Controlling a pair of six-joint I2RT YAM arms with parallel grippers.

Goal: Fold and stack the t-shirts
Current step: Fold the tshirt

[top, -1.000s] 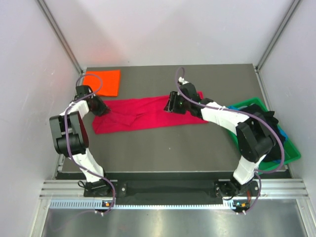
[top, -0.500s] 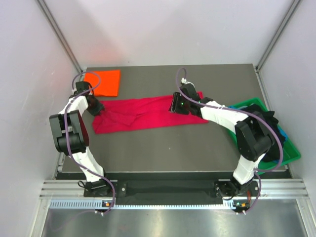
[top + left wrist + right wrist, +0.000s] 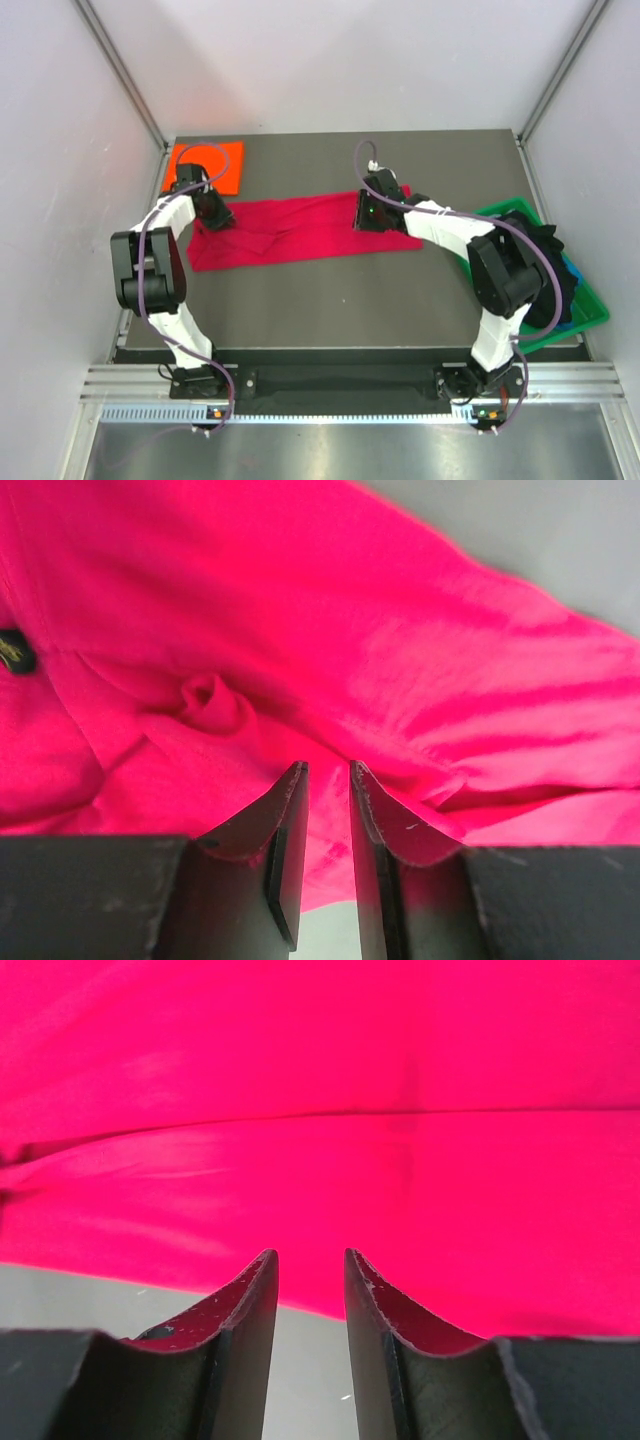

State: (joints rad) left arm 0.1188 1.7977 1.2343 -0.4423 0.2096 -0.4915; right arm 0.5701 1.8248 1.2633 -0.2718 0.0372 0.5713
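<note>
The dark desk [image 3: 400, 290] is being covered across its middle by the crimson-red t-shirt [image 3: 300, 235], which is being shown stretched out in a long, rumpled band from left to right, its left part creased and bunched. At the desk's right edge, black and blue cloth [image 3: 542, 252] is being carried in a heap by the green bin [image 3: 592, 312]. The bright orange t-shirt [image 3: 228, 165], folded into a flat square, is being shown at the far left corner, near the red shirt's left end. The left claw [image 3: 327, 770] is being held low over that bunched left end, its jaws narrowly parted with nothing clamped between them. The right claw [image 3: 310, 1255] is being held over an edge of the shirt's right part, released and gripping nothing.
</note>
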